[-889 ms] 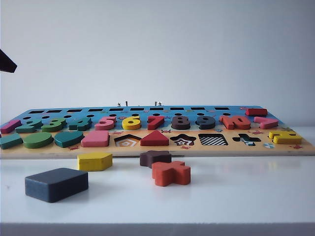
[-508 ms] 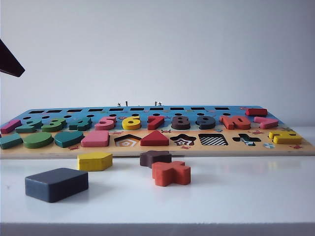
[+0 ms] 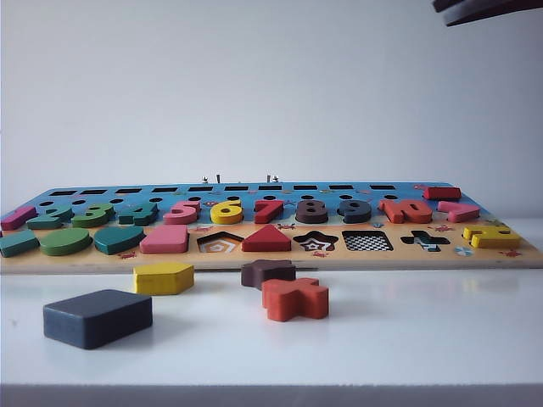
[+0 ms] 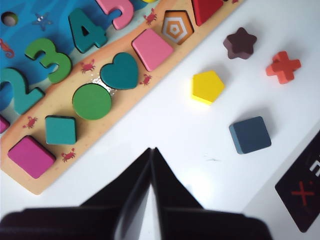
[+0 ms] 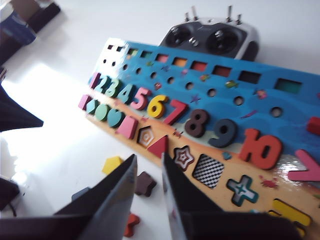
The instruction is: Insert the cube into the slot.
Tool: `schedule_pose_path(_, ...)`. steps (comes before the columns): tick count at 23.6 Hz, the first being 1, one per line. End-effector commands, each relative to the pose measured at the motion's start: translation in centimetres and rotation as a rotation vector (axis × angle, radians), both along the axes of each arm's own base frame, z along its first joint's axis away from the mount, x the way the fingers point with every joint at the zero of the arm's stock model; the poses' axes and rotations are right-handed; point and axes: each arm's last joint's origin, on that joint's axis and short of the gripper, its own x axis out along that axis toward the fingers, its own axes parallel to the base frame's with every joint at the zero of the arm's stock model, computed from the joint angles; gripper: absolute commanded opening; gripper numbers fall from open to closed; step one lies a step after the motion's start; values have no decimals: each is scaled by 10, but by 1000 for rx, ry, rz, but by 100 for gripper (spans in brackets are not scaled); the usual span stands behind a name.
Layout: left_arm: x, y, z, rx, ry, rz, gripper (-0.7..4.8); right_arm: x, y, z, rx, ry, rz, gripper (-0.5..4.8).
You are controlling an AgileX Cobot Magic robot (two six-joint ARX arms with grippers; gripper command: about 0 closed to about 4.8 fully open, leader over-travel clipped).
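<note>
- The cube is seen lying flat on the white tabletop, in front of the board, apart from the yellow pentagon block.
- The slot, checker-floored, is seen unfilled.
- The left pincer is held above the tabletop, pressed closed, nothing gripped.
- The right pincer is held above the board, narrowly parted, nothing gripped.

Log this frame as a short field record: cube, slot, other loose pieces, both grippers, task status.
cube: slate-blue square block, flat on the white table, in front of the board's left part
slot: checkered square recess, empty
loose pieces: yellow pentagon, brown star, orange cross, between cube and board
left gripper: shut, holding nothing, above the table, apart from the cube
right gripper: slightly open, holding nothing, high over the board
status: cube not yet picked
</note>
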Motion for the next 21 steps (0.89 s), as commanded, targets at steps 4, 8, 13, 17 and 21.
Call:
schedule_pose_path(4,-2,0,17,34,87,-60,17,-3,39,9,-129,41,248,390)
schedule_pose_path(8,0,-1,21,32,87,-61,17,-8,56,6,-204,129,324,479)
schedule_pose_path(13,-3,0,18,61,126,-74,17,-10,65,-5,-304,185,330,479)
schedule_pose_path(17,-6,1,14,101,176,-108,17,-14,77,-12,-343,193,378,479)
schedule_pose_path(21,-7,2,13,124,190,-134,17,-18,90,-17,-415,135,382,479)
